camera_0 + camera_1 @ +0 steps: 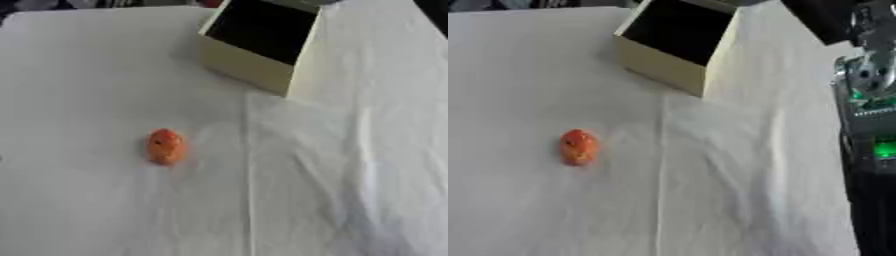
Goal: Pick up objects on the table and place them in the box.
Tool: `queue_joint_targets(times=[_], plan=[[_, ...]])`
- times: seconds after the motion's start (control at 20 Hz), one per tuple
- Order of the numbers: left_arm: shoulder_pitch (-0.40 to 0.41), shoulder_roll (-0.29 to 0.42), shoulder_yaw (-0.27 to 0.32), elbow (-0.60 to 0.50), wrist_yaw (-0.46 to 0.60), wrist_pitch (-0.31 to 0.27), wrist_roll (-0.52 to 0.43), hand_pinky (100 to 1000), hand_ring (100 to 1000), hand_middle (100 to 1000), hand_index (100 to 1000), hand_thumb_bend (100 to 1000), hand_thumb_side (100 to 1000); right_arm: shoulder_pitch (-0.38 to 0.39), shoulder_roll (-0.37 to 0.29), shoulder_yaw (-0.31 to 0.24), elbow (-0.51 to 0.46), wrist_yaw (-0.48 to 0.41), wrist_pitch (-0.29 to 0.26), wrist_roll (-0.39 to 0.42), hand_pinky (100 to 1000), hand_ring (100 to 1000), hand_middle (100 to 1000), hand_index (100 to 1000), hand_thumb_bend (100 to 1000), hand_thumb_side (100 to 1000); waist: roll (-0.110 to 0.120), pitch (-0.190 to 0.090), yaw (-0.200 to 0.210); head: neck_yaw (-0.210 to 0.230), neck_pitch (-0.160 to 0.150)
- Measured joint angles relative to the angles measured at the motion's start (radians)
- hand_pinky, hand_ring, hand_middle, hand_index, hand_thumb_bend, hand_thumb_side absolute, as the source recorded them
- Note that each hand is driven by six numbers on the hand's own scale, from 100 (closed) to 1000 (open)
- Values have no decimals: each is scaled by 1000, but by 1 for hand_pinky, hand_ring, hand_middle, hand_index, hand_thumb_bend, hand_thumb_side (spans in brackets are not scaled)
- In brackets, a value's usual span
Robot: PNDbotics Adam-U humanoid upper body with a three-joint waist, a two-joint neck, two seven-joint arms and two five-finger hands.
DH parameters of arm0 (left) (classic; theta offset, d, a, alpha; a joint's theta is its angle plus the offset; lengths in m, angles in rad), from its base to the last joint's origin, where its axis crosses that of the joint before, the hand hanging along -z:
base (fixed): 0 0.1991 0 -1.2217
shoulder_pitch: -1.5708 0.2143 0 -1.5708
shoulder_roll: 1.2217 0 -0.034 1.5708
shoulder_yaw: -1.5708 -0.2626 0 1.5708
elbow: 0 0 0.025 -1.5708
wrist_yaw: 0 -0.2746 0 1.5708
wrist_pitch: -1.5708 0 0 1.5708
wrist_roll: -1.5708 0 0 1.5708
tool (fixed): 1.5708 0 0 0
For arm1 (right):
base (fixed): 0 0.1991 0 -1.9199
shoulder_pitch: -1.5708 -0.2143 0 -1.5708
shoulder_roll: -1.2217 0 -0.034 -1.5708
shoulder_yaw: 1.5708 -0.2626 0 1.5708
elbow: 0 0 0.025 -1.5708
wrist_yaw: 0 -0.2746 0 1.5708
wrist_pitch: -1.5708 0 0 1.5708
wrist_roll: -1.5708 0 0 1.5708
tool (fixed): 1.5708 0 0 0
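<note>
Orange object (165,146): small, oval, it lies alone on the white cloth, left of the middle, well apart from the box.
Box (249,62): cream walls, dark inside, open at the top, it stands at the far side of the tabletop, one corner turned toward the camera.
Tabletop (332,190): covered with a white cloth with folds and one long crease down the middle.
Right arm (868,90): black and silver, with green lights, at the right edge of the right eye view only; its fingertips are not visible, so I cannot tell its state.
Left hand: it shows in no view.
</note>
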Motion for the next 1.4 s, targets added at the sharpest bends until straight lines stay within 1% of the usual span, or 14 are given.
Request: queue_joint_targets(times=[0.4, 0.6, 0.7, 0.85, 0.9, 1.0, 1.05, 1.25, 1.4], plan=[[-76, 206, -207, 0, -129, 127, -128, 631, 743, 763, 849, 100, 601, 0, -6, 12, 6, 3, -2, 8, 815, 757, 579, 775, 100, 725, 12, -1, -3, -10, 3], [-129, 317, -319, 0, -195, 170, -195, 637, 749, 766, 852, 100, 599, -1, -6, 13, 7, 3, -3, 10, 815, 757, 579, 774, 100, 725, 8, -1, -12, -9, 3], [-154, 369, -370, -1, -208, 190, -228, 647, 759, 772, 859, 100, 590, -3, -6, 15, 7, 3, -3, 10, 814, 757, 578, 774, 100, 726, 6, -1, -16, -8, 3], [-184, 443, -422, -3, -199, 211, -274, 665, 778, 785, 873, 100, 561, -6, -4, 18, 7, 3, -4, 11, 814, 757, 578, 774, 100, 727, 3, -1, -25, -6, 4], [-194, 462, -431, -5, -194, 215, -290, 676, 788, 792, 877, 100, 530, -8, -4, 18, 7, 3, -4, 11, 814, 757, 578, 774, 100, 727, 2, -1, -27, -5, 4], [-213, 484, -448, -6, -190, 224, -322, 689, 799, 797, 883, 109, 511, -8, -3, 18, 7, 3, -4, 12, 814, 757, 578, 774, 100, 727, 1, -1, -28, -3, 4], [-220, 490, -457, -6, -190, 229, -339, 694, 804, 801, 884, 126, 510, -9, -2, 18, 8, 2, -5, 12, 814, 757, 578, 774, 100, 727, 2, -1, -30, -3, 4], [-232, 497, -489, -6, -200, 248, -406, 719, 828, 811, 879, 253, 509, -9, 0, 19, 12, 1, -4, 12, 813, 757, 577, 773, 100, 728, 2, -1, -32, 1, 4], [-236, 497, -505, -6, -216, 260, -456, 733, 844, 803, 864, 377, 526, -10, 2, 19, 13, -1, -4, 13, 813, 757, 577, 773, 100, 729, 1, 1, -32, 1, 4]])
